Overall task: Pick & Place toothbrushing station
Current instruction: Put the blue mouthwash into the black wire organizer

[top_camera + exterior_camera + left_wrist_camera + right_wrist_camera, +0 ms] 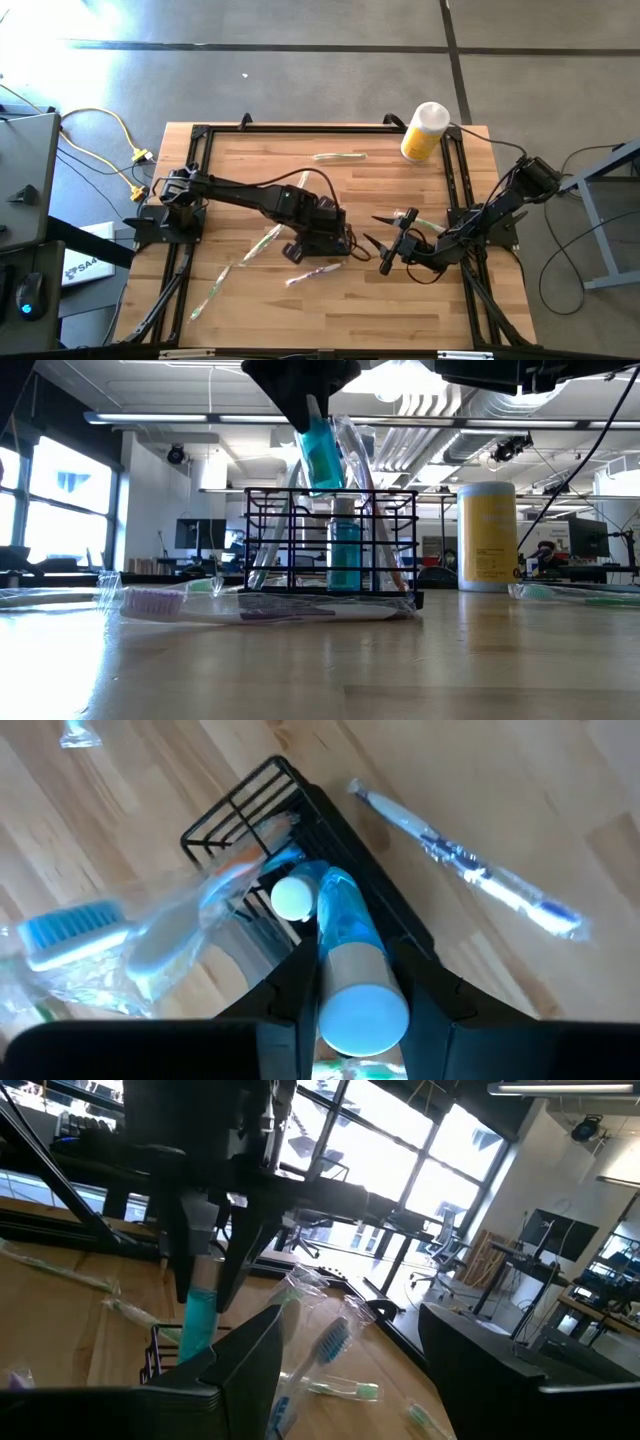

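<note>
The toothbrushing station (330, 540), a black wire rack, stands at the table's middle (335, 240). A blue bottle (345, 555) with a white cap (292, 898) stands upright in it, with wrapped toothbrushes leaning inside. My left gripper (315, 405) hangs right over the rack, shut on a second blue tube (322, 452). My right gripper (374, 251) waits open just right of the rack, its fingers level and nothing between them (350, 1350). My left gripper pinches the blue tube's sides (345, 935) between its two fingers, near the white-capped upper end (362, 1012). The fingers come steeply from above and lie along the tube. The tube hangs tilted below them, its lower end (327, 485) at the rack's top rim.
Wrapped toothbrushes lie loose: one in front of the rack (250, 605), others left of it (262, 243), (210, 290), one at the far side (340, 156), one by the right gripper (420, 222). A yellow bottle (425, 130) stands at the far right.
</note>
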`<state>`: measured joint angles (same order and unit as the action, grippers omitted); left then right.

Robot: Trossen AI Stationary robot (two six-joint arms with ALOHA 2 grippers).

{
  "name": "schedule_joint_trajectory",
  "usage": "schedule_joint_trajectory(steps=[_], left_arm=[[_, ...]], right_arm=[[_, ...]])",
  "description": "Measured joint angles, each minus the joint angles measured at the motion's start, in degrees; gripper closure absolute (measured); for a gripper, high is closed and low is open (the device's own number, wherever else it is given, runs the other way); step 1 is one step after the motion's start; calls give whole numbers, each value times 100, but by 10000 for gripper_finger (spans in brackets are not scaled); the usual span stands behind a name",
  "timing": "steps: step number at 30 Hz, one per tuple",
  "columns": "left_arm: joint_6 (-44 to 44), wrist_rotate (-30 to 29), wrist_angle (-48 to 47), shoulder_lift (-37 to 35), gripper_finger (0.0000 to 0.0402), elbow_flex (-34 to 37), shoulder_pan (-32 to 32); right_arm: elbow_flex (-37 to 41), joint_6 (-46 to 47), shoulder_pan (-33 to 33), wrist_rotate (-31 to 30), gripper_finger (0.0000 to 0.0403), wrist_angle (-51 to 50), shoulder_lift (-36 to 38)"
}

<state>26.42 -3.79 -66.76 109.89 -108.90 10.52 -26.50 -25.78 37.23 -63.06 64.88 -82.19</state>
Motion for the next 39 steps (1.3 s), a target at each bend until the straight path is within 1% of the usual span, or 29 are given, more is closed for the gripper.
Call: schedule_joint_trajectory(steps=[7,21,26,28,32,37,39], left_arm=[[577,2,-109,0,313,0,0],[2317,17,-68,0,311,0,0],[2458,17,-28,0,282,0,0],[2458,17,-8,0,286,16,0],[2458,17,18,0,314,180,0],[2484,15,222,0,314,408,0],[2497,15,387,0,306,479,0]], right_arm=[[0,0,0,15,177,-4,0],[0,0,0,17,177,-122,0],[0,0,0,17,177,-125,0],[0,0,0,17,177,-126,0],[0,0,0,17,177,-127,0],[0,0,0,17,177,-127,2],[0,0,0,17,177,-127,2]])
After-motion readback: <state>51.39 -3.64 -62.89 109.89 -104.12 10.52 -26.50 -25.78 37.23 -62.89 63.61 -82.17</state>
